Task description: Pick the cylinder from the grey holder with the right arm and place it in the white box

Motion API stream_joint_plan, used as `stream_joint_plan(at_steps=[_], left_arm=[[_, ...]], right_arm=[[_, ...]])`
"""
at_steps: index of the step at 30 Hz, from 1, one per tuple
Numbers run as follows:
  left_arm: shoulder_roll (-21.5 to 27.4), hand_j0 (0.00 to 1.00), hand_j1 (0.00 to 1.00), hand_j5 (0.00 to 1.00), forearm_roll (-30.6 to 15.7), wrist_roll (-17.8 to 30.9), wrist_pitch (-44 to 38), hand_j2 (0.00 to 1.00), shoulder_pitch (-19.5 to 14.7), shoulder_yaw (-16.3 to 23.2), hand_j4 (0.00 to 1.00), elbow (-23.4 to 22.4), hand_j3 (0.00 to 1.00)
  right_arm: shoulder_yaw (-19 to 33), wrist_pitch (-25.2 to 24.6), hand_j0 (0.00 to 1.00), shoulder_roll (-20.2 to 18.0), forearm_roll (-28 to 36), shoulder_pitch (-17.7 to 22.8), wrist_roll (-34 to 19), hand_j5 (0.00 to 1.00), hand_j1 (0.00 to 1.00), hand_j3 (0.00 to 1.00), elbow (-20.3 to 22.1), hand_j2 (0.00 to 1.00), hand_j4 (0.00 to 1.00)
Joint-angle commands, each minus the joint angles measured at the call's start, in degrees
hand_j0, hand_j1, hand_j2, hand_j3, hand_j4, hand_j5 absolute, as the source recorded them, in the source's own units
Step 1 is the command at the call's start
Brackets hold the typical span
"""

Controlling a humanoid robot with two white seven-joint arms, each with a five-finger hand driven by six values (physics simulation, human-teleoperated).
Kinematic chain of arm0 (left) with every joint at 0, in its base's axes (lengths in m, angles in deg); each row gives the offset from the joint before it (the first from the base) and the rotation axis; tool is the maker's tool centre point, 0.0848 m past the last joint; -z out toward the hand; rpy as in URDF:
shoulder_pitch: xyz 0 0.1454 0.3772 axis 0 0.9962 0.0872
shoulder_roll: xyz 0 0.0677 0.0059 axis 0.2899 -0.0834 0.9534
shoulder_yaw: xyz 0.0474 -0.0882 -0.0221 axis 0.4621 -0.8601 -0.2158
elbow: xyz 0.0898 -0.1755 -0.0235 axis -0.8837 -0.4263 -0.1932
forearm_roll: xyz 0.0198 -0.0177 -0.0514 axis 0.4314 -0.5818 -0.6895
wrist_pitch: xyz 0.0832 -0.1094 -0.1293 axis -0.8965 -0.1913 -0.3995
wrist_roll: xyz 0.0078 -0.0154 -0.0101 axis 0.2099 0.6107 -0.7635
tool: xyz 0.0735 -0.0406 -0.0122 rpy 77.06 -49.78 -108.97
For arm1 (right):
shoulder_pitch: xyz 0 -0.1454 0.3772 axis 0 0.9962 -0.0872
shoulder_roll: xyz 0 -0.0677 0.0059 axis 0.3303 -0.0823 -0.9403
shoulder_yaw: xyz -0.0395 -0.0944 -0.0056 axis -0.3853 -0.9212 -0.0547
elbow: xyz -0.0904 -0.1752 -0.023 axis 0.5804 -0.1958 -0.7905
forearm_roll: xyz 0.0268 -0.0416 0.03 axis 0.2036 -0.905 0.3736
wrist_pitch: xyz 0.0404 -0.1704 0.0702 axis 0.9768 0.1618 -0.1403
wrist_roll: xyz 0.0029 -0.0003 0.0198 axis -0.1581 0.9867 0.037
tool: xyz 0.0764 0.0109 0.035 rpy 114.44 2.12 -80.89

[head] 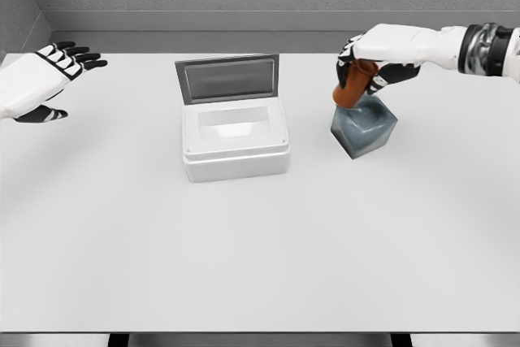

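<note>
**Right hand on cylinder at the grey holder**

You see the right hand (375,61) with fingers wrapped around the brown cylinder (354,85), which tilts, its lower end at the mouth of the grey holder (364,126). Whether that end is in the holder or just above it, you cannot tell. The holder stands just right of the white box (235,142), apart from it. The box's lid (228,78) is raised at its rear. Far left of the box, your left hand (42,77) hovers over the table (260,249), fingers spread, holding nothing.

Right hand (380,58) grips cylinder (354,85) (tilted) over grey holder (366,129).
</note>
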Motion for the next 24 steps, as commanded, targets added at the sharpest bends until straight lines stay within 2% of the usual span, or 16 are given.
stream_joint_plan(at_steps=[1, 3, 7, 10, 20, 24], left_arm=[[0.11, 1.0, 1.0, 1.0, -0.45, -0.09, 0.02, 1.0, 0.0, 0.02, 1.0, 0.4, 1.0], [0.11, 1.0, 1.0, 1.0, -0.45, -0.09, 0.02, 1.0, 0.0, 0.02, 1.0, 0.4, 1.0], [0.11, 1.0, 1.0, 1.0, -0.45, -0.09, 0.02, 1.0, 0.09, 0.19, 1.0, 0.67, 1.0], [0.11, 1.0, 1.0, 1.0, -0.45, -0.09, 0.02, 1.0, 0.18, 0.19, 1.0, 0.67, 1.0], [0.11, 1.0, 1.0, 1.0, -0.37, -0.09, 0.02, 1.0, 0.09, 0.11, 1.0, 0.67, 1.0], [0.11, 1.0, 1.0, 1.0, -0.37, -0.09, 0.02, 1.0, 0.09, 0.11, 1.0, 0.67, 1.0]], right_arm=[[0.06, -0.14, 0.39, 0.79, 0.3, 0.0, 0.03, 0.39, 0.39, 0.39, 0.6, 0.39, 0.39], [0.06, -0.05, 0.39, 1.15, 0.3, 0.0, 0.03, 0.39, 0.39, 0.39, 2.44, 0.39, 0.39], [0.06, -0.05, 0.39, 2.29, 0.3, -0.09, 0.03, 0.39, 0.39, 0.39, 2.8, 0.39, 0.39], [-0.03, -0.23, 0.39, 2.73, 0.3, -0.09, 0.03, 0.39, 0.39, 0.39, 4.82, 0.39, 0.39], [-0.55, -0.23, 0.39, 6.95, 0.3, -0.97, 0.03, 0.39, 0.39, 0.39, 4.82, 0.39, 0.39], [-0.64, -0.23, 0.39, 7.47, 0.3, -1.05, 0.03, 0.39, 0.39, 0.39, 5.08, 0.39, 0.39]])
